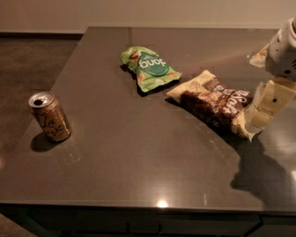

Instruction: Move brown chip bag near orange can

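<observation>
Tabletop [138, 176], dark, glossy and grey-brown, fills most of the camera view, and a small bright spot of reflected light sits close to its front edge. Behind it runs a pale wall [138, 11], and a dark floor [32, 60] shows to the left.

At the far right edge of the view, the gripper [259, 118] hangs low over the table. It has a white upper housing and a cream-coloured lower part that slants down and to the left. That lower part is above the right end of the brown chip bag [212, 99]. Whether the gripper is open or closed cannot be told from this view. Its shadow falls on the table below and in front of it.

The brown chip bag lies flat on the right half of the table, with its length running from upper left to lower right. It has a dark brown middle, white lettering and cream-yellow ends.

A smaller green bag [149, 68] lies flat just beside the chip bag's upper-left end, farther back on the table. Whether the two bags touch is unclear.

The orange can [50, 116] stands upright near the table's left edge, silver top up, well apart from both bags and from the gripper.
</observation>
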Action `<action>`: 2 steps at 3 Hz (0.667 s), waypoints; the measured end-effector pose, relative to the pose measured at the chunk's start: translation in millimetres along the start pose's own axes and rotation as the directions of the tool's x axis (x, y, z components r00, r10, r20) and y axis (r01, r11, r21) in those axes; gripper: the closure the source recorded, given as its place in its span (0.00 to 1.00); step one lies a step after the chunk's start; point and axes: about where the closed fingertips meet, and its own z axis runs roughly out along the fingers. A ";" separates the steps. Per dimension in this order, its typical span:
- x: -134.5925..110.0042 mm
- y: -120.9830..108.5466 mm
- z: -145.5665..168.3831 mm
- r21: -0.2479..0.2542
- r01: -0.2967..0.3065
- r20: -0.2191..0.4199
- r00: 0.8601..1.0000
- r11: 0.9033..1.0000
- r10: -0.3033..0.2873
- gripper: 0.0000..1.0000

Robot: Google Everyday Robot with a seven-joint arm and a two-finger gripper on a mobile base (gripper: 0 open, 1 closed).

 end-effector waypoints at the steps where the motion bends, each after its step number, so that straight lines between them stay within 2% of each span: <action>1: 4.0 -17.7 24.1 -0.020 -0.085 -0.002 0.996 0.996 0.085 0.00; 2: 7.5 -28.1 43.8 -0.013 -0.166 -0.013 0.986 0.986 0.166 0.00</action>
